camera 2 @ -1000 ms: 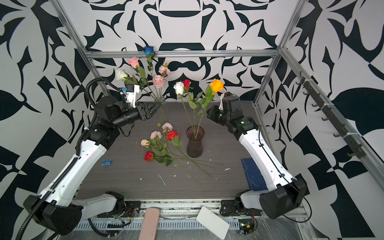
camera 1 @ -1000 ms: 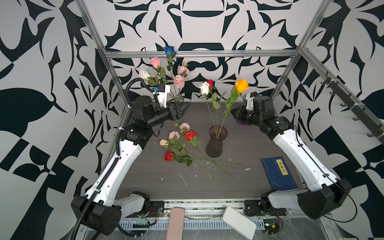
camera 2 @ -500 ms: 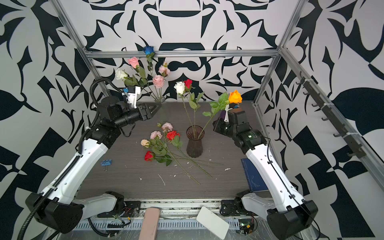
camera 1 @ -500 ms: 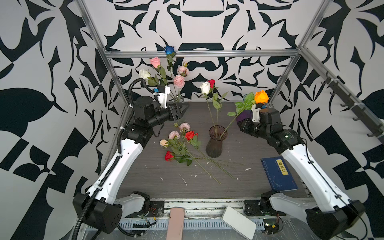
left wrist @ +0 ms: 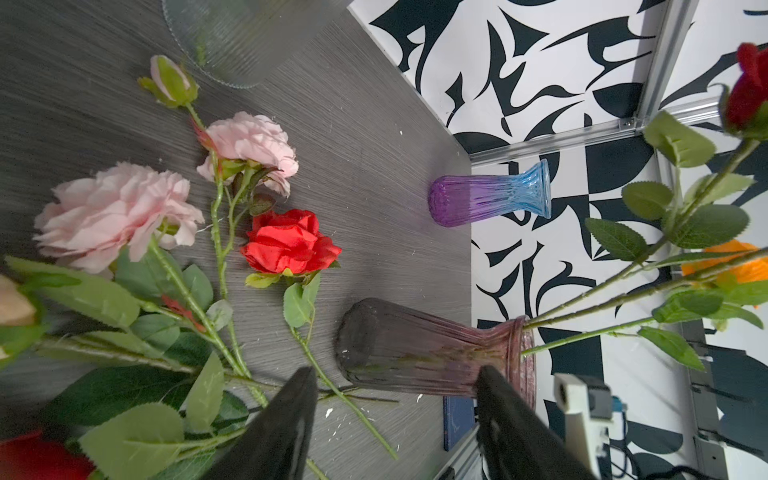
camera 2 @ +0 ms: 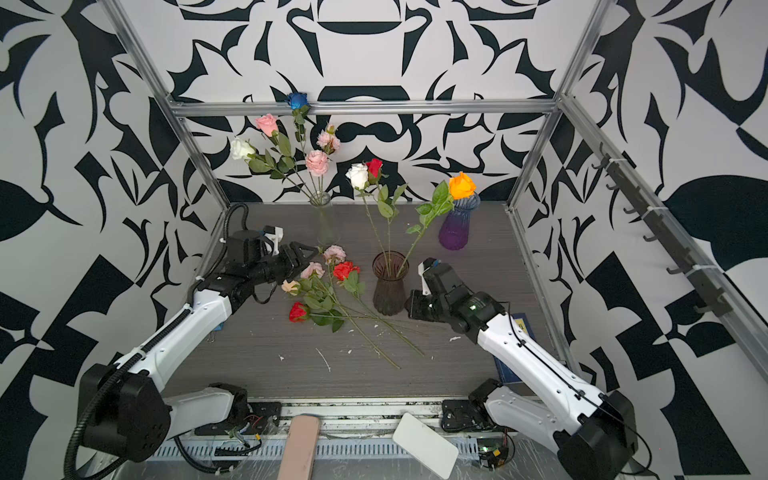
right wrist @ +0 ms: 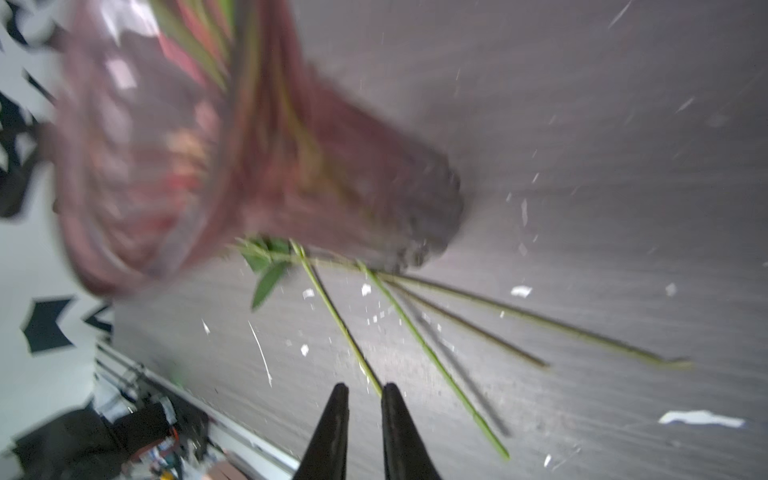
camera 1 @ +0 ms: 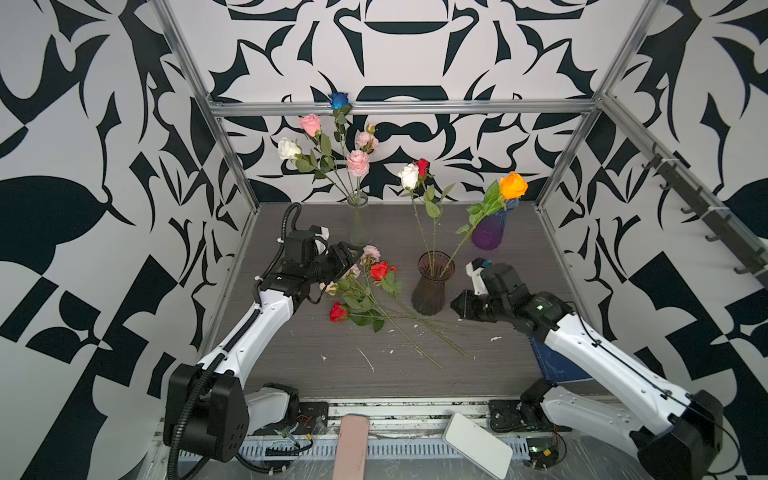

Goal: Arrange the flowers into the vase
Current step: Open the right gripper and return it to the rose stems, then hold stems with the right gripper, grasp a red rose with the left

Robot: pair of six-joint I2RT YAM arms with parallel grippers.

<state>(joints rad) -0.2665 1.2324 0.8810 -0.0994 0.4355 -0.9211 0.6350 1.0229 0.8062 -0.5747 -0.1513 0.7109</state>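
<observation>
The flowers [camera 1: 380, 270] not yet placed lie in a loose bunch on the tabletop [camera 1: 311, 374], just beside the dark vase [camera 1: 430, 291], which already holds white, red and orange ones. The left end effector [camera 1: 349, 259] hovers spread over the heads. The right end effector [right wrist: 365, 388], empty with its jaws a narrow gap apart, sits low by the stem ends. The step in hand looks like choosing another flower. The next move calls for pinching a single stem and steering its end into the vase's mouth.

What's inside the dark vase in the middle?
Three stems stand in the dark vase: a white rose, a red rose and an orange rose. Tinted glass mostly hides their lower ends.
</observation>
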